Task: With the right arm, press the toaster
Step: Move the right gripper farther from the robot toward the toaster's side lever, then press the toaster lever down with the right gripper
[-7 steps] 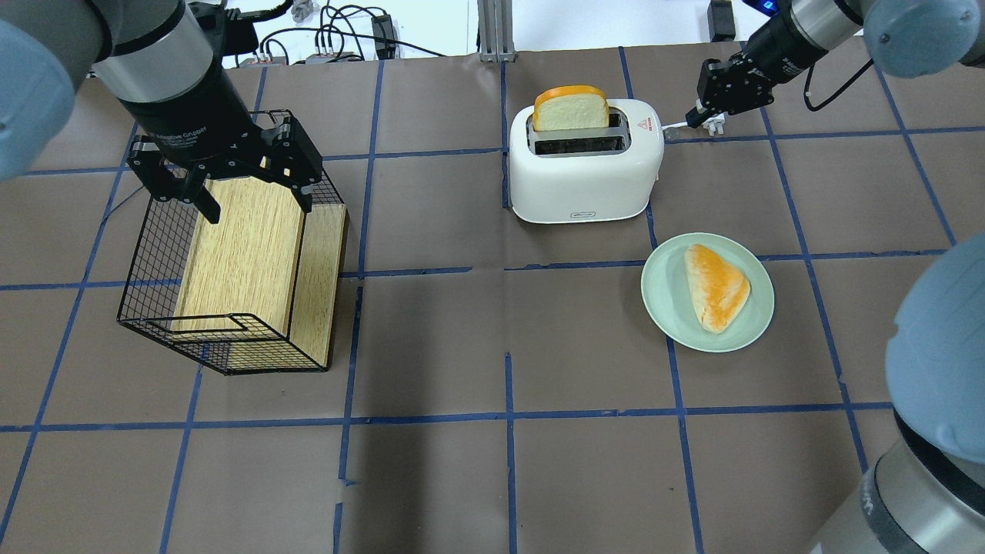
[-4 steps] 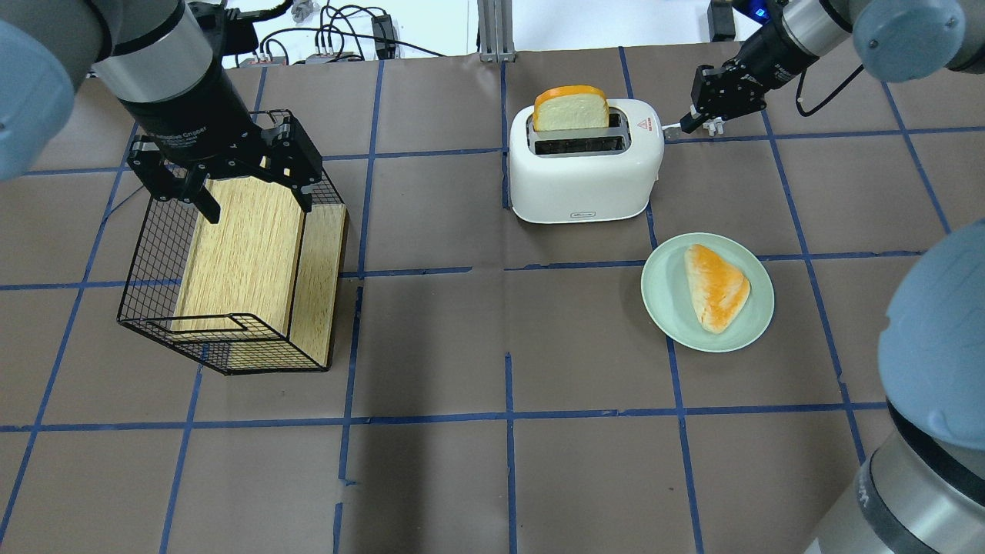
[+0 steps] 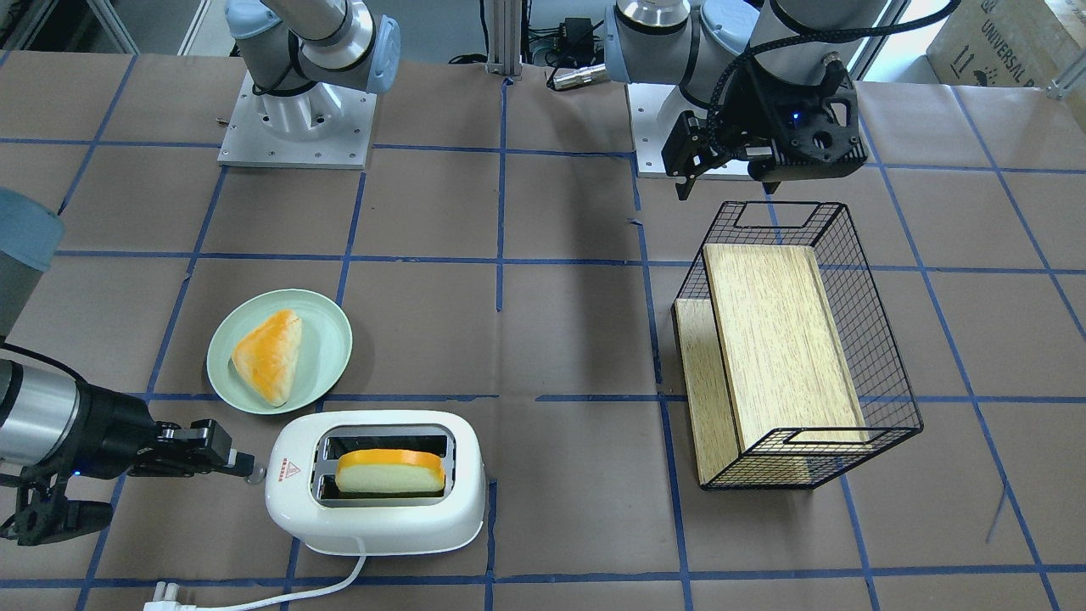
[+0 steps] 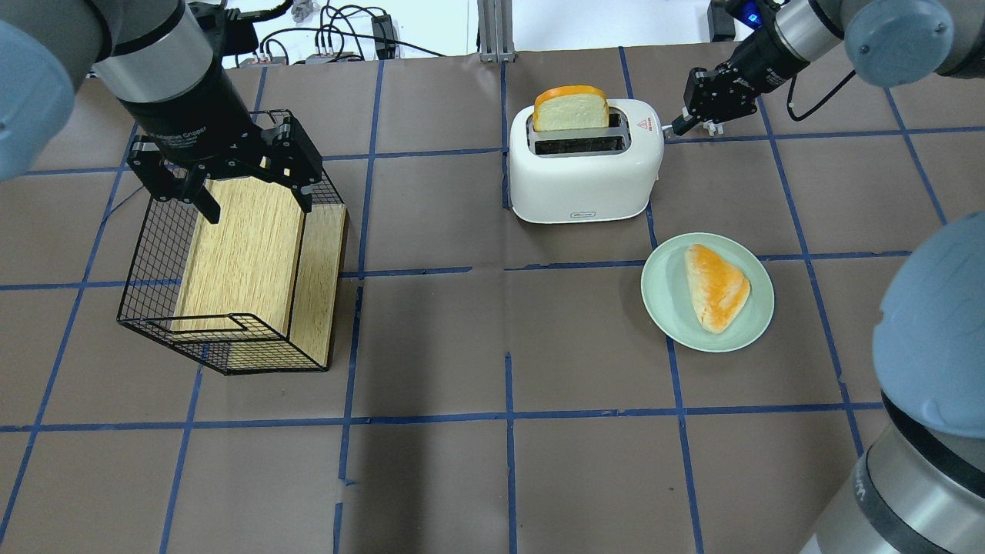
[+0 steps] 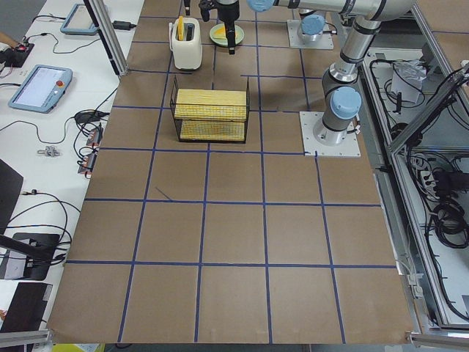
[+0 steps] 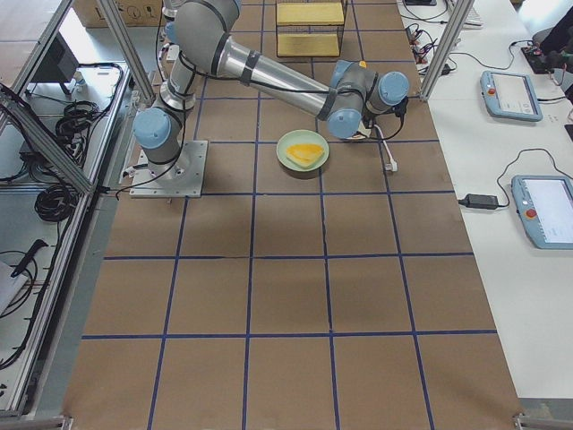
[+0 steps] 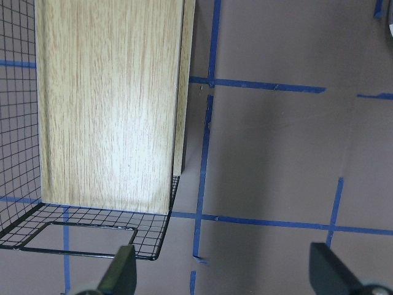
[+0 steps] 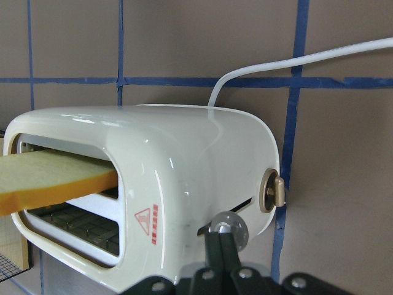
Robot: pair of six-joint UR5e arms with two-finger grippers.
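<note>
Tool: your right gripper (image 8: 221, 238) has its fingers pinched into one slim point, holding nothing, with the tip right at the lever (image 8: 228, 226).
Lever: a round silver cap on the toaster's right end, just beside the small knob (image 8: 272, 192).
Toaster: the toaster (image 4: 585, 181) stands upright at the far middle of the table, with a bread slice (image 4: 570, 108) standing tall out of its far slot.
Done: approach and line-up, as I judge it.
Left to do: the downward push itself; the raised bread suggests the lever isn't down.
Hard to read: you can't tell whether the tip touches the lever or sits just short of it, and the fingers hide part of the lever's slot.
Other arm: the left gripper (image 4: 256, 201) is spread wide and empty above the wire basket (image 4: 146, 254), well left.
</note>
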